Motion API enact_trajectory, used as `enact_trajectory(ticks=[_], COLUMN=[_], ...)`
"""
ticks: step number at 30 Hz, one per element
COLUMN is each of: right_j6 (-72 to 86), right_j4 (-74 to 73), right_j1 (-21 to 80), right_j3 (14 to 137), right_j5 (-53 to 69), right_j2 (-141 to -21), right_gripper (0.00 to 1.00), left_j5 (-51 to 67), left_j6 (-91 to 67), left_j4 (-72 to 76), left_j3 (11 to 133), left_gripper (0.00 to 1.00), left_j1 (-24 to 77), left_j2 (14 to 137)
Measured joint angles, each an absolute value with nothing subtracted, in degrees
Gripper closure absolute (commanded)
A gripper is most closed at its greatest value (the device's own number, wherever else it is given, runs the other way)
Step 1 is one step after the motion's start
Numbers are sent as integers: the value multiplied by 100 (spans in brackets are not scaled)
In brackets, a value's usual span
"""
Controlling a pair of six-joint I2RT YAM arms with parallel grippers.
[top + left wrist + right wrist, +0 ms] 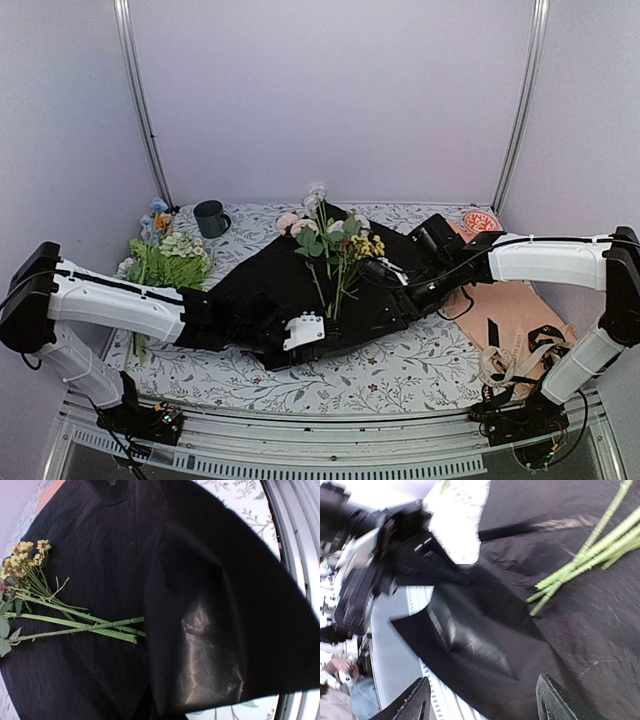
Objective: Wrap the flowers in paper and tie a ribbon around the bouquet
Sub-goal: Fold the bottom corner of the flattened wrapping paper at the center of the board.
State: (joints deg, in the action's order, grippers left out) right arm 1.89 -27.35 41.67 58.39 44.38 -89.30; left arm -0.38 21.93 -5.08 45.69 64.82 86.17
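The black paper lies spread on the table, and the flowers rest on it with their blooms toward the far side. My left gripper is at the paper's near corner, shut on the paper. In the left wrist view a raised fold of paper hides its fingers, and the green stems lie to the left. My right gripper hovers open over the paper, near the stem ends. The left gripper shows there pulling the corner up. The cream ribbon lies at the right.
A peach-tan sheet with a dark strap lies under the right arm. A leftover bunch of flowers sits at the left and a dark mug at the back. The table's near edge rail runs close to the lifted paper.
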Motion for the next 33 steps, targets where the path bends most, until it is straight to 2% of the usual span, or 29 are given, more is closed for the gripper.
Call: enact_trajectory(ticks=[5,14,20,25,26,30,33], right_j6=[-213,-1258,-2545,-3295,-3389,-3767,-3951], right_j4=[-2672,-1347,-709,-217,-113,117,119], right_j1=[4198,4875,5262,5450,5476,5509,5509], right_j3=[5621,4303,3763,3677,3677,3695,3717], right_j5=[4390,3065,2375,1935,1841,1627,1562], right_j2=[-8512,-6917,-6967,-7253,-7358,-7817,-8003], right_gripper=[25,16,13,17,20,60,79], left_j5=[593,1221,1363,1461,1474,1503,1505], left_j6=[2158,2239,2303,2373,2379,2403,2421], left_j4=[-921,-1179,-1219,-1232,-1232,-1234,-1232], left_j3=[4880,5033,5076,5076,5076,5076,5076], left_gripper=[100,100,100,100,100,100,100], left_j1=[6193,6007,5970,5940,5940,5929,5918], left_j2=[8665,8818,8886,8886,8886,8886,8886])
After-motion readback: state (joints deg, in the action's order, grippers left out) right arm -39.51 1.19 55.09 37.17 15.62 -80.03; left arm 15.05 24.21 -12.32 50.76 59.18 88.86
